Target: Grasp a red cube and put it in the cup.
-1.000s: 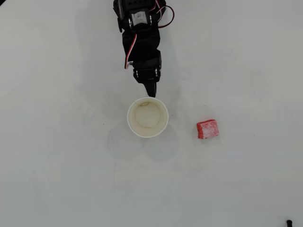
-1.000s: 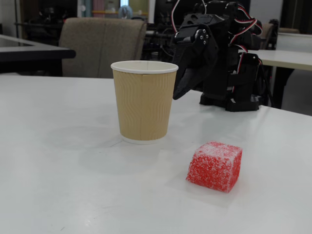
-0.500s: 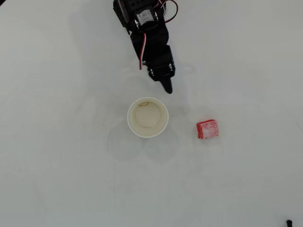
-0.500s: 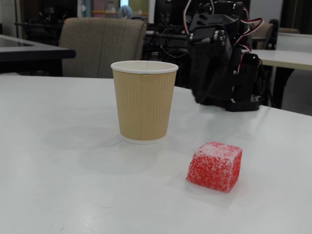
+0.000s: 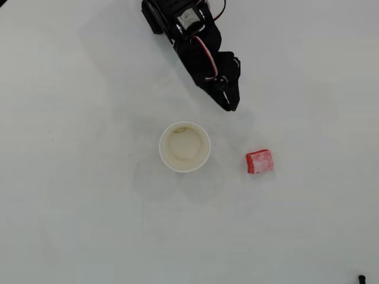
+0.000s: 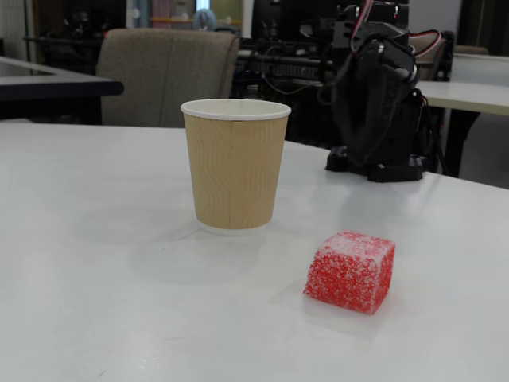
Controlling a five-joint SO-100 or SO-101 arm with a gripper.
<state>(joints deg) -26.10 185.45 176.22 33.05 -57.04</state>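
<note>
At four o'clock of round white paper cup (image 5: 185, 147) in overhead view: small worn red cube (image 5: 260, 161), free. Black gripper (image 5: 232, 106) at one o'clock, aimed cubeward; jaws shut.

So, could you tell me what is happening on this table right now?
A black robot arm's hand hangs above the white table, holding nothing. Its tip points toward the red cube, which lies untouched on the table to the right of the cup in the overhead view. The cup stands upright and empty. The hand is closed.
</note>
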